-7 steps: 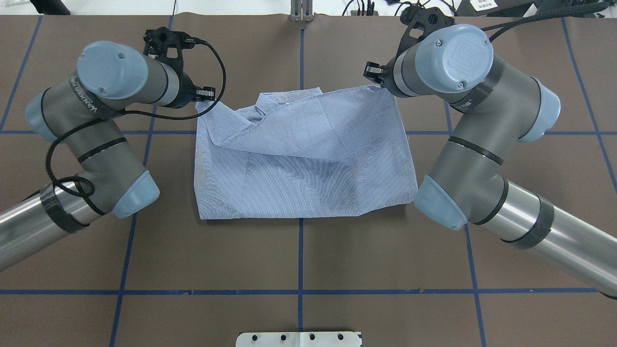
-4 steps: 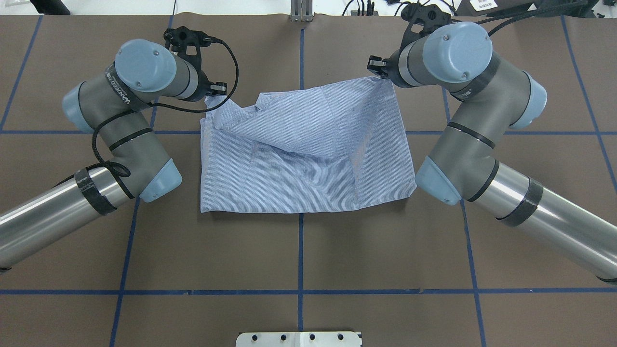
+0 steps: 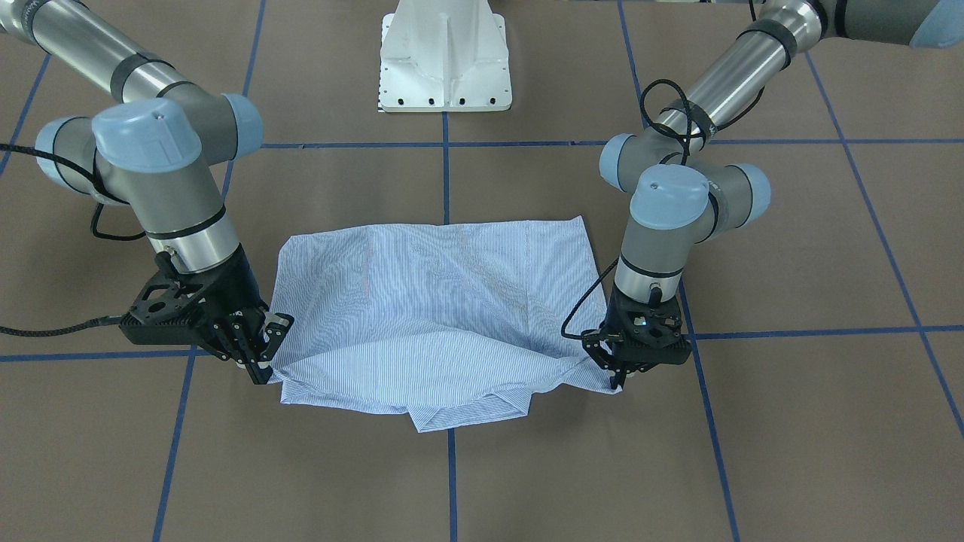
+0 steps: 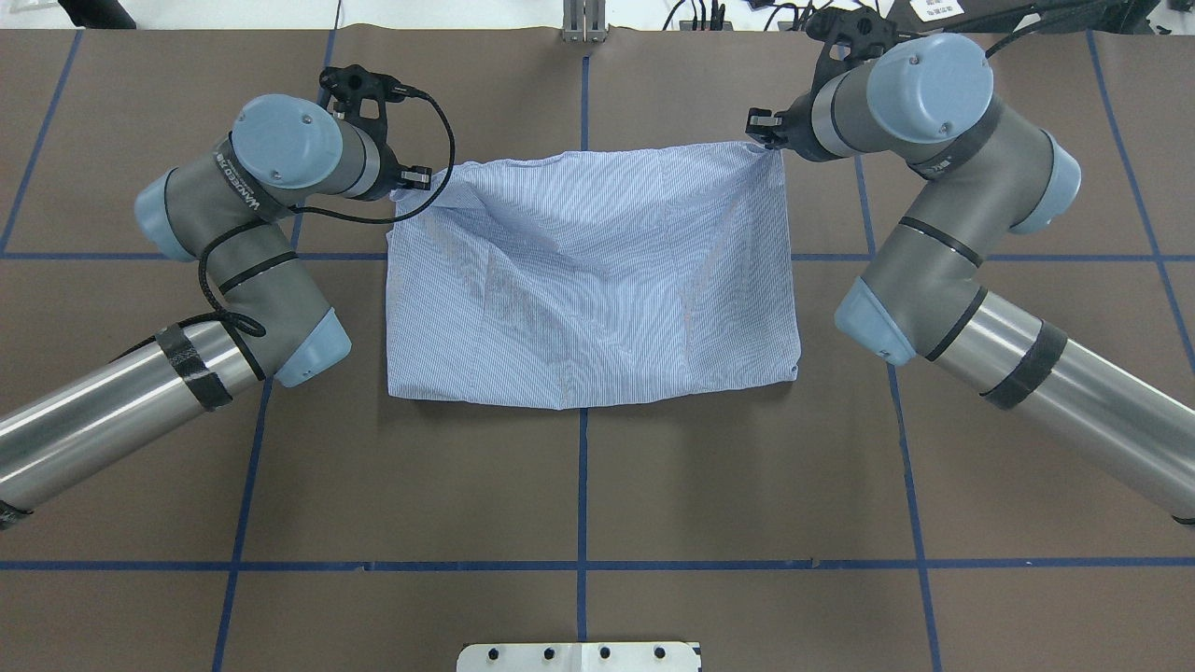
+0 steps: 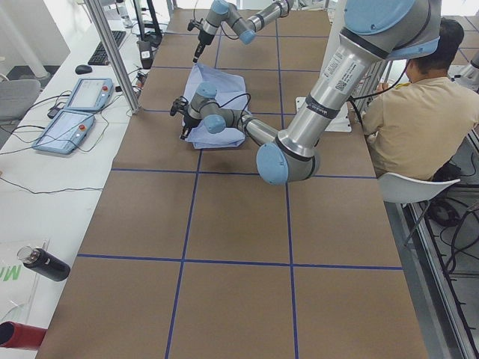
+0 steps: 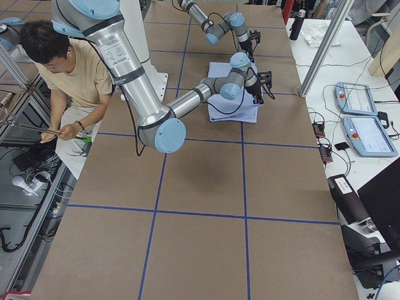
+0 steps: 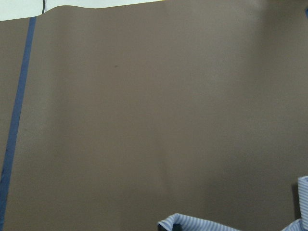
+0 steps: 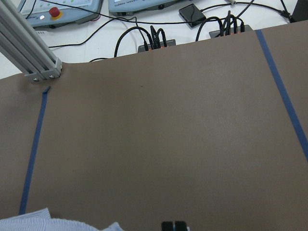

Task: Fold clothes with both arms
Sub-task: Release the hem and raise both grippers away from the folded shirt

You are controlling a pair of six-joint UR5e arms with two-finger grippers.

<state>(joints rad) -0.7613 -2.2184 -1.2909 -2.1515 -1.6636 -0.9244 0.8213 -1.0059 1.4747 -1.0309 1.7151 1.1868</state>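
The clothes are one light blue-and-white striped shirt [image 4: 588, 280], folded to a rough rectangle on the brown table. Its collar end [image 3: 467, 410] pokes out under the top layer on the side far from the robot. My left gripper [image 4: 411, 182] is shut on the shirt's far left corner, seen in the front view too as the gripper on the right. At the far right corner my right gripper [image 4: 767, 131] pinches the cloth, and the front view shows that right gripper [image 3: 260, 361] holding the edge well off the table. Striped cloth [image 7: 202, 224] shows in the right half of the left wrist view's bottom edge.
The white pedestal base [image 3: 444, 60] stands at the robot's side. Blue tape lines [image 4: 583, 495] grid the table. An aluminium post [image 4: 583, 19] rises at the far edge. A seated person [image 5: 412, 112] is beside the table. Control pendants [image 6: 365, 119] lie on a white bench.
Both grippers carried the held edge away from the robot to the shirt's far side. The top layer now covers the collar and lies much flatter, and both arms reached further out.
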